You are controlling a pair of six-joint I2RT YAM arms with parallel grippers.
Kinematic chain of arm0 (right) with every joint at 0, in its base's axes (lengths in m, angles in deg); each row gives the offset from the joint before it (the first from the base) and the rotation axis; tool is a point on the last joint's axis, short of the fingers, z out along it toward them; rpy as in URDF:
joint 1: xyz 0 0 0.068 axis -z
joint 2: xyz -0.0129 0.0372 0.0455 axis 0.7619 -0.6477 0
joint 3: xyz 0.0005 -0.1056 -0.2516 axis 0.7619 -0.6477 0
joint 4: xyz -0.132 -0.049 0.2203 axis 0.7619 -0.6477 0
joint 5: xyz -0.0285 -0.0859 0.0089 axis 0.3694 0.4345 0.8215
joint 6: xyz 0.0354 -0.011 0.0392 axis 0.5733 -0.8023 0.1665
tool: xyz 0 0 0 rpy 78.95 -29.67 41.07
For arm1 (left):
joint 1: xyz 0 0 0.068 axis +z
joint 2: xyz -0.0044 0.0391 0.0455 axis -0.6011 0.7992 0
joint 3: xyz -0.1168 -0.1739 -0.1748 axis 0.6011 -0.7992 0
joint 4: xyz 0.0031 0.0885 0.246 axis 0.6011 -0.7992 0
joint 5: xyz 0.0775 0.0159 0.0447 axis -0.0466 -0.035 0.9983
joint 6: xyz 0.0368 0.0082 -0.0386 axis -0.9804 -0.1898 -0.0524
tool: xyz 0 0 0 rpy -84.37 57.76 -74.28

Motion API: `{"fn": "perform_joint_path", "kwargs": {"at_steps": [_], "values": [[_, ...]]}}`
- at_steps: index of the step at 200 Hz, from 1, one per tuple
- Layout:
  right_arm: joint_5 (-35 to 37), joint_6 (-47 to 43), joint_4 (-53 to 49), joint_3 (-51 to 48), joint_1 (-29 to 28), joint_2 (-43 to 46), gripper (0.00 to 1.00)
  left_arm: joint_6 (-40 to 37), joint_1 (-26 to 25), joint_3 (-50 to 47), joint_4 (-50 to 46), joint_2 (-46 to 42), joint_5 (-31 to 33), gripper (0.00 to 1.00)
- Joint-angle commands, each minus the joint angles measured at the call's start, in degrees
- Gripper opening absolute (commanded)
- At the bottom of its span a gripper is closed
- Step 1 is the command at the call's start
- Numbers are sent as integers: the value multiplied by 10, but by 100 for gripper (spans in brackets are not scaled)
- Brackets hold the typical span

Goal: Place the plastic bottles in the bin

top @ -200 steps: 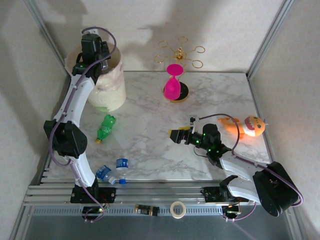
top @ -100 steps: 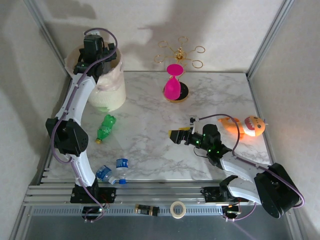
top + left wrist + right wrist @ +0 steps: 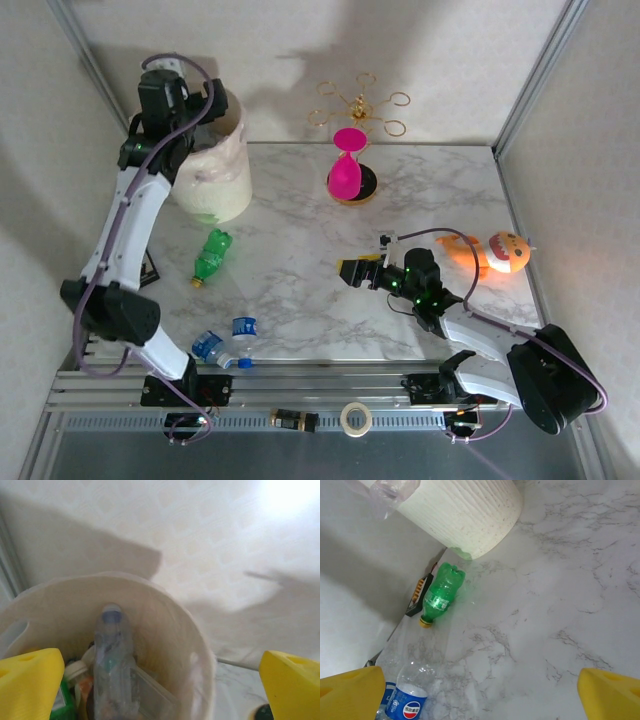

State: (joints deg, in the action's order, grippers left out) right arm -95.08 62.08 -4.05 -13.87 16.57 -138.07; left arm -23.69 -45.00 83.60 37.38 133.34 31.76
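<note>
Left wrist cam is peeking into the round cream bin [image 3: 167,597] at a clear plastic bottle [image 3: 111,655] standing inside, overhead is showing a green plastic bottle [image 3: 211,255] lying near it on the table, left gripper [image 3: 160,690] and right gripper [image 3: 480,695] both gaping empty.

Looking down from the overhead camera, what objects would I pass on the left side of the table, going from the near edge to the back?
Two clear blue-labelled bottles → green bottle → bin
</note>
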Motion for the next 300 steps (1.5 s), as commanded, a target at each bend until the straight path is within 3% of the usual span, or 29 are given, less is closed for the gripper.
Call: {"fn": "perform_joint_path", "kwargs": {"at_steps": [1,46,125,188,242,300], "values": [[15,8,13,20,-4,-10,99,25,-25,-69,-9,-61,-23,100],[27,19,13,30,-5,-35,99,71,-80,-237,-48,-185,-5,100],[83,45,3,43,-4,-63,99,232,-150,-534,-90,-347,-51,100],[67,46,-3,65,-4,-103,99,329,-239,-641,-169,-395,21,100],[50,51,-3,85,-5,-127,99,394,-306,-712,-150,-409,46,100],[51,56,2,68,-4,-112,99,437,-338,-781,-98,-376,32,99]]}}
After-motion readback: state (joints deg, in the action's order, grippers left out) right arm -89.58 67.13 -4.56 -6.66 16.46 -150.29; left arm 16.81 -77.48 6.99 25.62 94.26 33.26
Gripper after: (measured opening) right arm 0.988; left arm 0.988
